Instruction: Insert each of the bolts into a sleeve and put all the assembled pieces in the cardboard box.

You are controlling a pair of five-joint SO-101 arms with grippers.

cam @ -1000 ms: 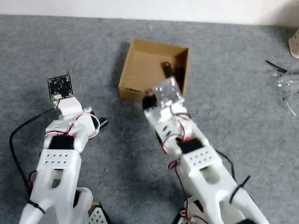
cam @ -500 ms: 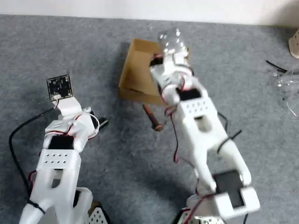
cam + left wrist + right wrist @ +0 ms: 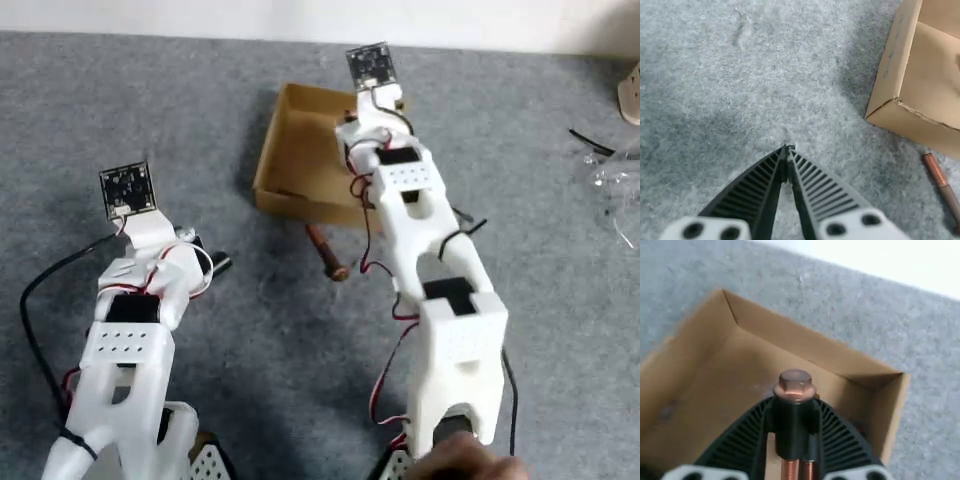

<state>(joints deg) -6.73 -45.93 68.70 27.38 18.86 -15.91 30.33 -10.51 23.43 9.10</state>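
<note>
Ground: grey carpet (image 3: 250, 360) with a short felted nap and a mottled tone, spread over the whole table in the high view.

Cardboard box (image 3: 300, 150): plain brown and open-topped, with thin walls and sharp square corners. It sat upper centre of the high view, turned slightly askew, and its inner floor was smooth and matt.

Right arm (image 3: 420, 230): white moulded plastic segments strung with red and black wires. It stretched from the lower right-centre up to the box, with its wrist above the box's right half.

Right gripper (image 3: 794, 402): black ribbed fingers clamped on either side of a black sleeve (image 3: 792, 427), held over the box's open interior.

Black sleeve: a smooth, dark cylinder lying along the line of the fingers.

Copper bolt (image 3: 794, 385): a shiny hexagonal flanged head seated on the sleeve's end. A copper shank showed out of the other end, low in the right wrist view.

Loose bolt (image 3: 327, 252): copper-brown, with a bare ridged shank and a hex head. It lay slanted on the carpet just below the box's near wall, centre of the high view, head toward the lower right.

Left arm (image 3: 130, 320): the same white plastic, at the lower left of the high view.

Left gripper (image 3: 788, 150): black ribbed triangular fingers pressed together to a point, gripping nothing. It sat over bare carpet, apart from the box's corner.

Cable (image 3: 35, 300): black, curving over the carpet beside the left arm.

Clear plastic (image 3: 615, 180): crumpled and transparent, at the right edge of the high view.
</note>
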